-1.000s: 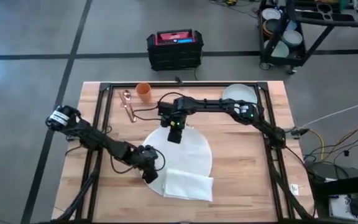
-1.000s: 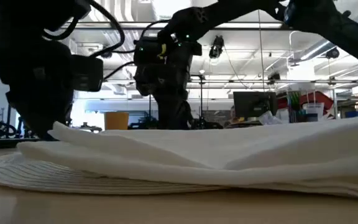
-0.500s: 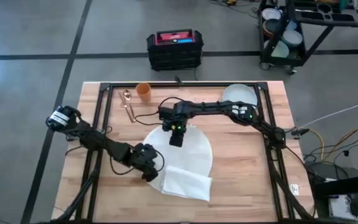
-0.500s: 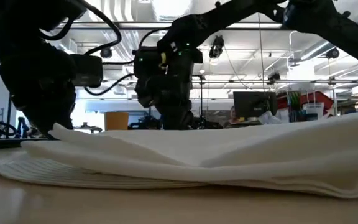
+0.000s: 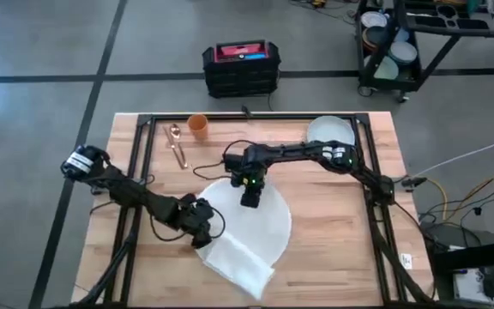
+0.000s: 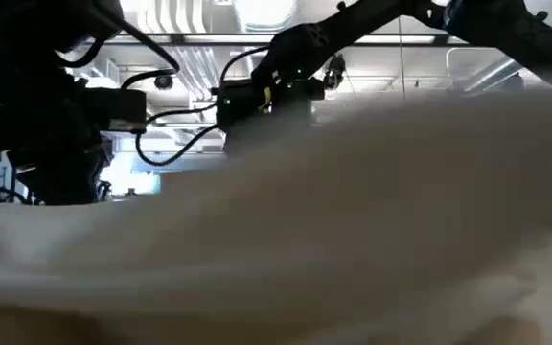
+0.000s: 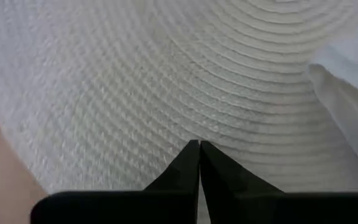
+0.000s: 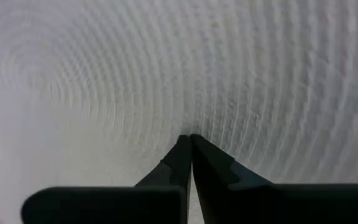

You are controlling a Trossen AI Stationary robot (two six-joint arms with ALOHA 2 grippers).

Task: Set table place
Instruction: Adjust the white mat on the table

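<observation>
The round white mat lies in the middle of the light-wood table. A folded white napkin rests askew on the mat's near edge and hangs over it. It fills the front of the low view as a blur. My left gripper is shut, at the mat's left edge. My right gripper is shut, over the mat's far part. The pale plate sits at the table's far right, apart from both. My left gripper sets its shut fingertips on the mat's woven top near the mat's left rim, slanting down from the table's left. The mat lies flat. My right gripper sets its shut fingertips on the mat's woven top, on its far part, pointing down from above.
An orange cup and a copper spoon lie at the far left. Black frame rails run along the table's left, far and right sides. Bare wood shows right of the mat.
The mat has turned clockwise as seen from above, carrying the napkin from its near right toward its near left, now askew. My right gripper has moved toward the near and right edges. My left gripper has shifted slightly toward the far edge. Both stay shut.
</observation>
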